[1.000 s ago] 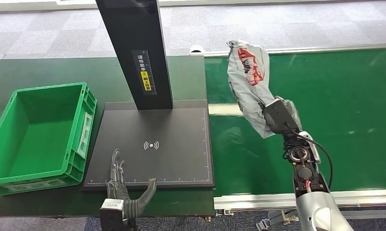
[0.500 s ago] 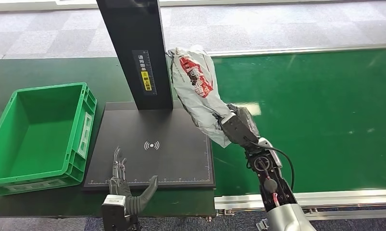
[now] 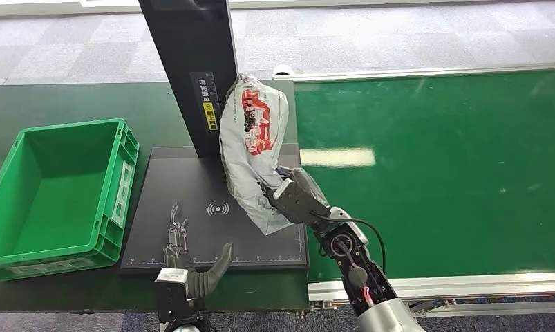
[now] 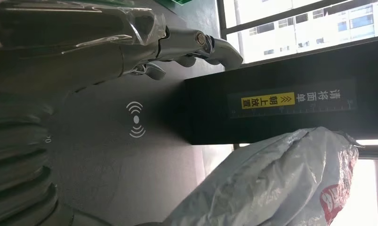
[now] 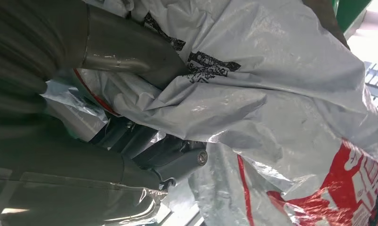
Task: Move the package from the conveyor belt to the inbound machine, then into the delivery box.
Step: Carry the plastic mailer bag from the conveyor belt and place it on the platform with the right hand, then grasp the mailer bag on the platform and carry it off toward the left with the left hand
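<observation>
A humanoid robot's right hand (image 3: 295, 197) grips a crumpled grey plastic package (image 3: 252, 142) printed with red lettering, holding it in the air above the right half of the inbound machine's black scanning plate (image 3: 191, 228), with the bag's upper end close beside the machine's tall black column (image 3: 191, 69). The close view from the right wrist shows the thumb and darker fingers (image 5: 177, 162) wrapped around folds of the grey film, a black printed label creased just beside the thumb. The package hangs clear of the plate, its lower corner near the plate's right edge, and lies wholly to the left of the green conveyor belt (image 3: 454, 166). The left hand (image 3: 188, 266) rests at the plate's near edge, holding nothing, fingers extended forward and apart with the thumb angled out to the side; from the left wrist, its fingers (image 4: 196, 44) reach over the dark surface toward the white wireless symbol (image 3: 218, 208) marked at the plate's middle. A yellow-and-white sticker (image 3: 209, 104) with Chinese characters runs down the column's front. To the left of the plate, just beside it on the dark green table (image 3: 67, 100), stands the green plastic delivery box (image 3: 115, 187).
</observation>
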Robot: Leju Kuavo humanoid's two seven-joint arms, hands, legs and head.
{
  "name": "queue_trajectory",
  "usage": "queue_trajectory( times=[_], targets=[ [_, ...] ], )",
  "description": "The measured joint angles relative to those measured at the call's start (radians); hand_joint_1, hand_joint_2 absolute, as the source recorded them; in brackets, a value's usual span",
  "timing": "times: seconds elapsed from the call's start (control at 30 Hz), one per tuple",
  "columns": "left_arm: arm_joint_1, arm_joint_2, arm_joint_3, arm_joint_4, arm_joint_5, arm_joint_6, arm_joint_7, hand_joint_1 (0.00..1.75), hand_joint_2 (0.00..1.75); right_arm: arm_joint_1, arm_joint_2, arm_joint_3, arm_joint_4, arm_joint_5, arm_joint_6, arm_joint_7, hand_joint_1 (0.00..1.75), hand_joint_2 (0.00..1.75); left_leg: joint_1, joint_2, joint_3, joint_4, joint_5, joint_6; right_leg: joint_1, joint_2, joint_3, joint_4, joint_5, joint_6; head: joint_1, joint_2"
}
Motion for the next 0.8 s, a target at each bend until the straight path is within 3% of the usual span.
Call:
queue_trajectory(
  times=[0.03, 0.07, 0.17, 0.2, 0.37, 0.57, 0.67, 0.8],
  targets=[
    [0.000, 0.000, 0.000, 0.002, 0.000, 0.000, 0.000, 0.00, 1.75, 0.001, 0.002, 0.009, 0.005, -0.005, 0.000, 0.003, 1.64, 1.75, 0.000, 0.000, 0.000, 0.000, 0.000, 0.000, 0.000, 0.000, 0.000, 0.000, 0.000, 0.000, 0.000, 0.000],
    [0.000, 0.000, 0.001, 0.002, -0.001, 0.001, 0.000, 0.00, 1.75, 0.002, 0.002, 0.016, 0.011, -0.013, 0.001, 0.006, 1.33, 1.75, 0.000, 0.000, 0.000, 0.000, 0.000, 0.000, 0.000, 0.000, 0.000, 0.000, 0.000, 0.000, 0.000, 0.000],
    [0.008, 0.001, 0.005, 0.003, -0.011, 0.002, 0.000, 0.00, 1.75, 0.002, -0.004, 0.027, 0.033, -0.042, 0.005, -0.003, 0.07, 1.75, 0.000, 0.000, 0.000, 0.000, 0.000, 0.000, -0.001, 0.000, 0.000, 0.000, 0.000, 0.000, 0.000, 0.000],
    [0.014, 0.001, 0.007, 0.002, -0.014, 0.002, 0.000, 0.00, 1.75, 0.002, -0.006, 0.029, 0.039, -0.051, 0.006, -0.009, 0.00, 1.75, 0.000, 0.000, 0.000, 0.000, 0.000, 0.000, -0.001, 0.000, 0.000, 0.000, 0.000, 0.000, 0.000, 0.000],
    [0.060, 0.012, 0.024, -0.014, -0.019, 0.003, 0.000, 0.00, 1.75, 0.008, -0.020, 0.045, 0.046, -0.129, -0.020, -0.047, 0.00, 1.75, 0.000, 0.000, 0.000, 0.000, 0.000, 0.000, 0.000, 0.000, 0.000, 0.000, 0.000, 0.000, 0.000, 0.000],
    [0.060, 0.063, 0.002, -0.027, -0.085, -0.011, 0.001, 0.00, 1.75, 0.063, -0.068, 0.050, -0.083, -0.243, -0.051, -0.033, 0.00, 1.75, 0.000, 0.000, 0.000, 0.000, 0.000, 0.000, 0.000, 0.000, 0.000, 0.000, 0.000, 0.000, 0.000, 0.000],
    [0.020, 0.098, -0.001, -0.021, -0.151, -0.086, 0.030, 0.00, 1.75, 0.094, -0.085, 0.052, -0.147, -0.259, -0.050, -0.024, 0.00, 1.75, 0.000, 0.000, 0.000, 0.000, 0.000, 0.000, 0.000, 0.000, 0.000, 0.000, 0.000, 0.000, 0.000, 0.000],
    [-0.042, 0.116, 0.041, -0.024, -0.277, -0.219, 0.132, 0.00, 1.75, 0.113, -0.087, 0.060, -0.195, -0.277, -0.033, -0.019, 0.00, 1.75, 0.000, 0.000, 0.000, 0.000, 0.001, 0.000, 0.000, 0.000, 0.001, 0.000, 0.000, -0.001, 0.000, 0.000]
  ],
)
